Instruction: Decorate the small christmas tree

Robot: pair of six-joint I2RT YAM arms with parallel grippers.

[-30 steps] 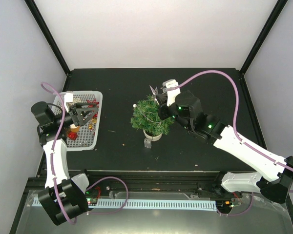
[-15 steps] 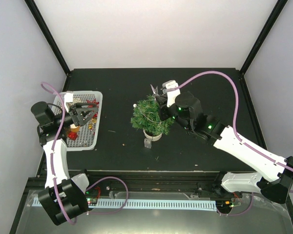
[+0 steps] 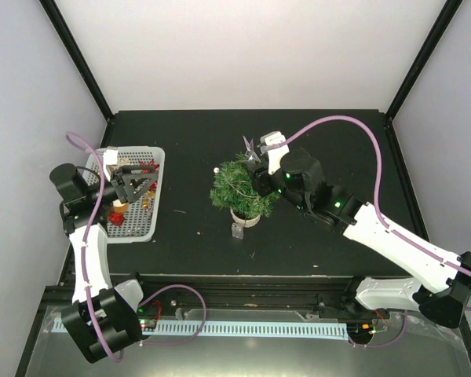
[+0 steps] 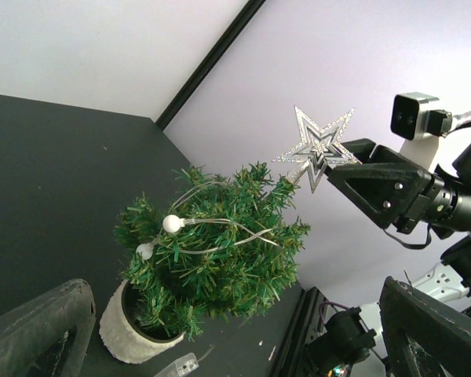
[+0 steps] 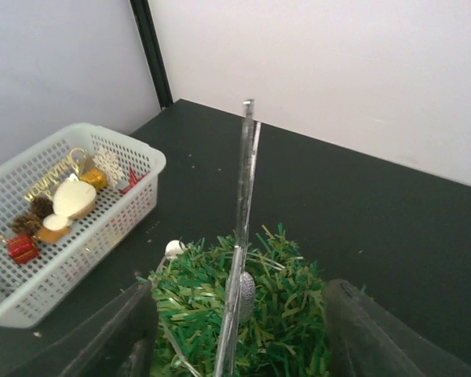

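Observation:
The small christmas tree (image 3: 242,188) stands mid-table in a cream pot (image 3: 245,217). A clear wire with white beads (image 4: 171,224) winds through its branches. A silver glitter star (image 4: 318,145) sits at the tree's tip, seen edge-on in the right wrist view (image 5: 243,236). My right gripper (image 3: 257,161) hovers at the treetop (image 5: 243,314), open, its fingers (image 5: 118,338) standing apart on either side of the star without touching it. My left gripper (image 3: 137,182) hangs open over the white basket (image 3: 158,157) with nothing between its fingers.
The basket (image 5: 141,161) at the left holds several ornaments: a red gift box, gold pieces, a pine cone, a snowflake. A small clear battery box (image 3: 237,231) lies in front of the pot. Black frame posts rise at the table's back corners.
My right gripper has opened from shut and let go of the star, which stays on the treetop. The left arm has not moved.

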